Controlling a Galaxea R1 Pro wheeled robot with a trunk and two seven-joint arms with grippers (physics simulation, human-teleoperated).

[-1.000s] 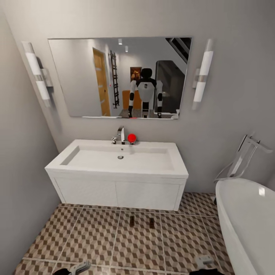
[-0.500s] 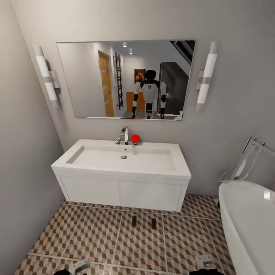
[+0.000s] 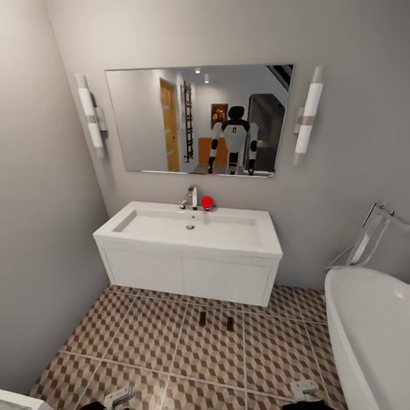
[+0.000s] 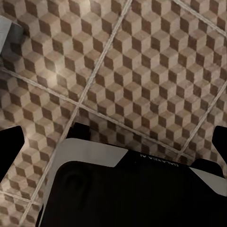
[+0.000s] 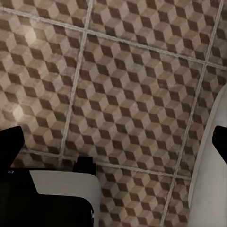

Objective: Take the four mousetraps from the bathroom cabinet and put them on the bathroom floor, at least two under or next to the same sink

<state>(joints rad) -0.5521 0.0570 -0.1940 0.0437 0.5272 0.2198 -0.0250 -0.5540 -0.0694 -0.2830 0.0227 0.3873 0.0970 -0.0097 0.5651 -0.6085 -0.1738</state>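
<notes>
Facing the bathroom floor (image 3: 142,341), cube-patterned, spreading from both pincers out to the sink (image 3: 191,236) far ahead. Two mousetraps (image 3: 202,319) already down on the tiles just in front of the sink's base, side by side, a little apart, long axes running away from the robot toward the cupboard. Well forward of both pincers, lying between them, slightly nearer the right one. Left pincer (image 3: 119,397) and right pincer (image 3: 304,390) low and idle; in each wrist view dark fingertips at opposite edges with bare tile between, so spread apart, holding nothing. Judged: two traps placed, two still to fetch from the cabinet, somewhere other than ahead.
</notes>
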